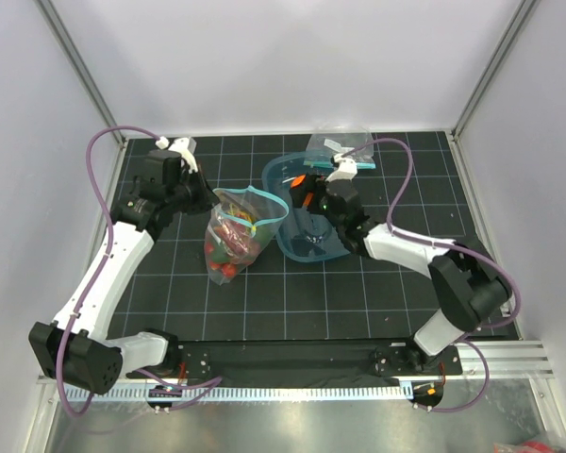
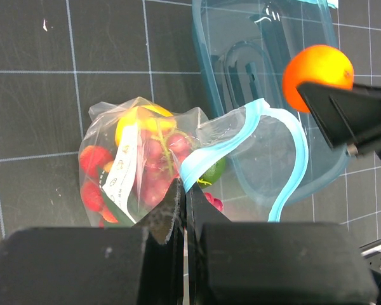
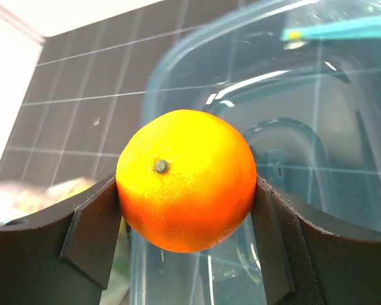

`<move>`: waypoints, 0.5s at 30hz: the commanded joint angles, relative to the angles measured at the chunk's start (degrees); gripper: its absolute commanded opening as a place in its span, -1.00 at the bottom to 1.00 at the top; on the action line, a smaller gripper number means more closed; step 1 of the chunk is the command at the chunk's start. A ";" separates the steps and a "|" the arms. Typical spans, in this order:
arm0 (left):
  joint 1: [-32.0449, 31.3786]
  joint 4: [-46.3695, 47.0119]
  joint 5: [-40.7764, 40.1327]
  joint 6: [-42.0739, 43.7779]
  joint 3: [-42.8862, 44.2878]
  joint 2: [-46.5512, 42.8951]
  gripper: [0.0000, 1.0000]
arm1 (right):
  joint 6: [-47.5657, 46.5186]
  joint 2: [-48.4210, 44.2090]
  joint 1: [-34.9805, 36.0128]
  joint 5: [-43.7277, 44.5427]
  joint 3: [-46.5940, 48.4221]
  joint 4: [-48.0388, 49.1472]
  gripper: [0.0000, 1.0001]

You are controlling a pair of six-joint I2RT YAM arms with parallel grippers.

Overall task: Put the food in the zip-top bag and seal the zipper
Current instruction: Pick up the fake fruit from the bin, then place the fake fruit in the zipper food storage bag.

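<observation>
The zip-top bag lies mid-table with its mouth held open and its teal zipper arched up. Inside it I see a lemon, the grape bunch, strawberries and a lime. My left gripper is shut on the bag's rim at the zipper; in the top view the left gripper is at the bag's left edge. My right gripper is shut on the orange and holds it above the tub, just right of the bag's mouth; the orange also shows from above.
The teal translucent tub lies beside the bag on its right, and shows behind the orange in the right wrist view. A smaller clear bag with a teal strip lies at the back. White walls enclose the black gridded mat.
</observation>
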 commanded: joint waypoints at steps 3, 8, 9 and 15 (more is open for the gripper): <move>0.43 2.01 1.06 0.00 1.35 0.05 -1.00 | -8.62 -7.86 3.88 -0.88 -6.49 15.15 -0.16; 0.43 2.01 1.23 -0.09 1.35 0.05 -1.00 | -16.43 -12.00 9.06 -5.09 -12.11 26.02 -0.20; 0.43 2.01 1.32 -0.09 1.35 0.05 -1.00 | -17.32 -12.61 9.86 -5.88 -12.64 27.19 -0.21; 0.43 1.92 1.32 -0.09 1.27 0.22 -1.00 | -20.14 -11.74 13.47 -7.47 -11.69 28.60 -0.21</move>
